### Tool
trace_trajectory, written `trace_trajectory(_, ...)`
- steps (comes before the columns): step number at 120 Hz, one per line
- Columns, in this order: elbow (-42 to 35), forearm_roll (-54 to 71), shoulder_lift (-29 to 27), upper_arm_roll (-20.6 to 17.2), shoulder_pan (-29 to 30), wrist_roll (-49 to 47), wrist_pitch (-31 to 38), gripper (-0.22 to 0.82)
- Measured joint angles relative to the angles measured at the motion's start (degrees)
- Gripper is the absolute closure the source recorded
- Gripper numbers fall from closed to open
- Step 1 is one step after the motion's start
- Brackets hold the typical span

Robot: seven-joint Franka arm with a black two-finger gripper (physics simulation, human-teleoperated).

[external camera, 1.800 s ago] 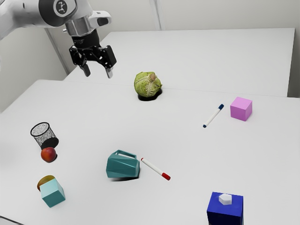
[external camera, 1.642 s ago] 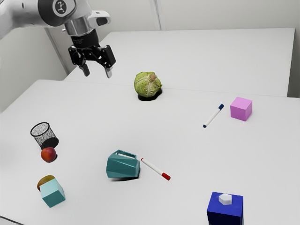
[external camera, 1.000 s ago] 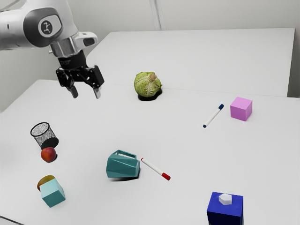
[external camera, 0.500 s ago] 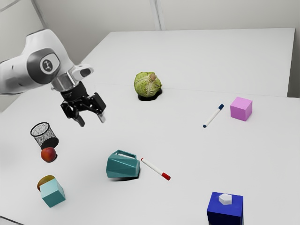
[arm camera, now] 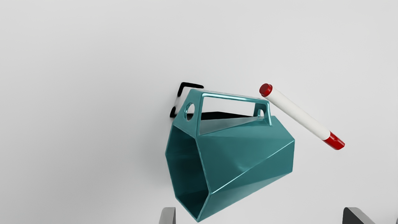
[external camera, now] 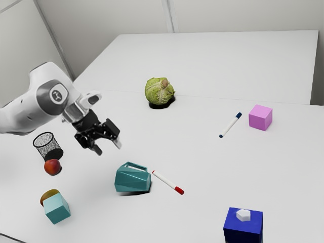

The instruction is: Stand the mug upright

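My gripper (external camera: 108,149) is above the table in the exterior view, up and to the left of the teal mug (external camera: 132,178) there. The mug lies on its side, handle raised. In the wrist view, the tips of my gripper (arm camera: 259,216) stand wide apart with nothing held between them. Just ahead of them is the mug (arm camera: 242,155), its open mouth facing one side and its closed base the other, the base end close to a red-capped marker.
The red-capped marker (external camera: 168,183) lies beside the mug. A mesh cup (external camera: 47,147), red apple (external camera: 52,167) and teal cube (external camera: 56,208) sit at the exterior view's left. Farther off are a cabbage (external camera: 159,91), a blue-capped marker (external camera: 231,125), a pink cube (external camera: 260,117) and a blue box (external camera: 243,225).
My hand first drew back toward the exterior view's left, then came down and forward to a spot nearer the mug, tilting on the way. The objects on the table have stayed put.
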Motion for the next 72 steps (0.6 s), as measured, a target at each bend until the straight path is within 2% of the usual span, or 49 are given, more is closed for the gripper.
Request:
trace_trajectory(37,-5.2,-8.1,2.1,0.2,0.0,5.7,5.8,0.02)
trace_trajectory(72,-7.1,-16.5,4.4,0.2,0.0,12.0,9.5,0.02)
